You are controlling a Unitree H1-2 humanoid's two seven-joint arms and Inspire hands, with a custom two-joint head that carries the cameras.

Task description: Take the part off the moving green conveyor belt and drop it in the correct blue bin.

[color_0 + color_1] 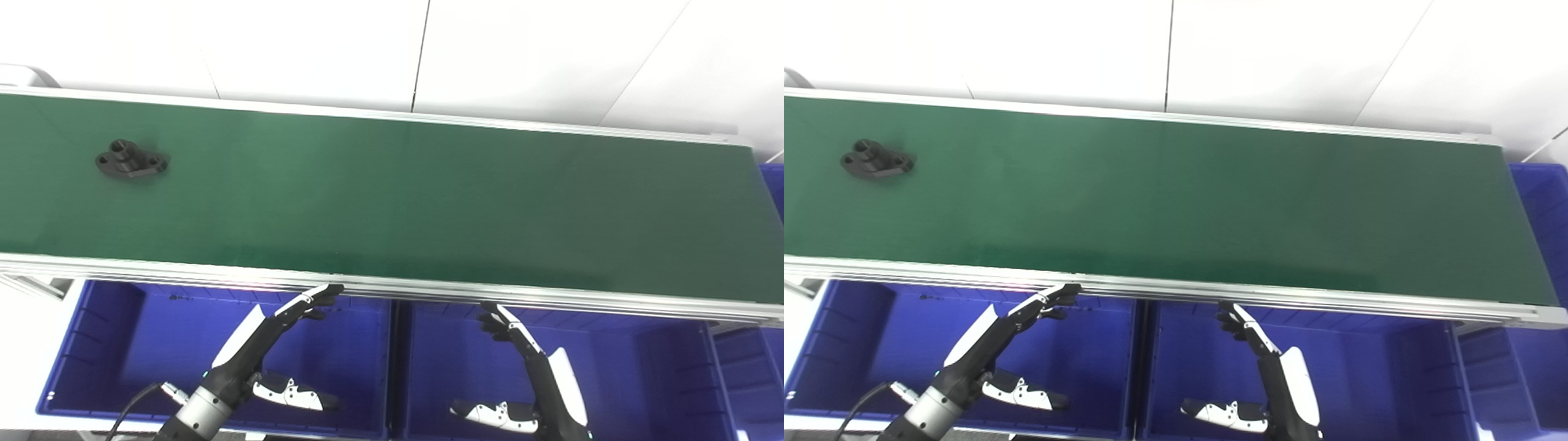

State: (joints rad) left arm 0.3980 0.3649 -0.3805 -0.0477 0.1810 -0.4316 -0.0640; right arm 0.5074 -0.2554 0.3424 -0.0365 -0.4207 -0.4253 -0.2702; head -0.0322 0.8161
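Nearest the camera, the left robot hand (278, 343) and the right robot hand (527, 367) hang low over the blue bins, each with its fingers stretched up toward the near rail of the belt and its thumb held apart below; both are released and hold nothing.

The part (131, 159), a dark flanged piece with round holes, lies flat on the green conveyor belt (429, 196) far toward the belt's left end and closer to the far rail than to the near one. Its long axis runs roughly along the belt's length. From the left robot hand it lies up and to the left, across most of the belt's width; from the right robot hand it is well apart, more than half the belt's length away. The left robot hand is plainly the nearer, and I judge it the one to make the reach, though which way the belt is carrying the part cannot be told.

Below the near rail, the left blue bin (110, 343) sits under the left robot hand and the right blue bin (643, 367) just beside it; another bin's edge (1543, 202) shows at the belt's right end.
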